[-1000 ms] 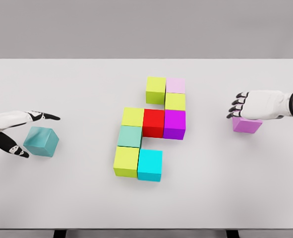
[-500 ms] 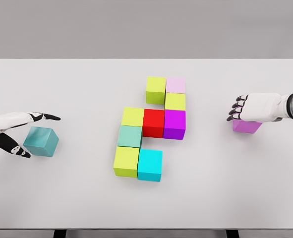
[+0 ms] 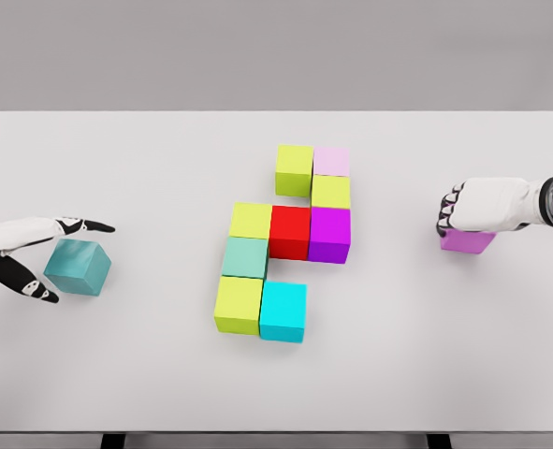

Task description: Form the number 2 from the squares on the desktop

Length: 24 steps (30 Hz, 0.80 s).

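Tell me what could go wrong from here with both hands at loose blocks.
1. The left hand has its fingers spread around the teal block, which sits skewed; closing on its corners might twist it or let it slip.
2. The right hand covers most of the purple block, so its hold cannot be judged.
3. Carrying either block in could nudge the cyan block.

White desktop (image 3: pixel 117 374), plain grey wall (image 3: pixel 276 51) behind, even light
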{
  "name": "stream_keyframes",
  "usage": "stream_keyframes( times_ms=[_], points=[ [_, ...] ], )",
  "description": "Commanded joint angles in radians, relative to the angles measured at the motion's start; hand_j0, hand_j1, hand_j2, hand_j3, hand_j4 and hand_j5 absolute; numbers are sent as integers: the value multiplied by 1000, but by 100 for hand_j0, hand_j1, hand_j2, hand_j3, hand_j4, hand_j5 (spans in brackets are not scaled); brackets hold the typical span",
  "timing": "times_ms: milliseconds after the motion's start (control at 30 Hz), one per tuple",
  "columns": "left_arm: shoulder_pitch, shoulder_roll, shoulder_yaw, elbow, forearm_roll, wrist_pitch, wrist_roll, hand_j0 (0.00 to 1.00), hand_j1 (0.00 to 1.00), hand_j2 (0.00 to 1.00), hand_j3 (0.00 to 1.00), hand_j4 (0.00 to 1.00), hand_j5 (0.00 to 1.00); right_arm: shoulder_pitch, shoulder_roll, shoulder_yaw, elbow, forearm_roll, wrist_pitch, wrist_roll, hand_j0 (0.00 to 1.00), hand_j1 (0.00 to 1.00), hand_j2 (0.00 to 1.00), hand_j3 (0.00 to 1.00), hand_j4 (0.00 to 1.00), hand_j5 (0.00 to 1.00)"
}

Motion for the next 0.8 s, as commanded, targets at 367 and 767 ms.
stream_keyframes(
  times_ms=[367,767],
  points=[
    [0,-17,0,19,5,2,0,100,100,100,100,100,100,-6,-8,-8,4,-185,5,5,52,52,52,52,52,52],
    [0,-26,0,37,3,0,0,100,100,100,100,100,100,-8,-75,-47,-89,-316,5,5,52,52,52,52,52,52]
  ],
)
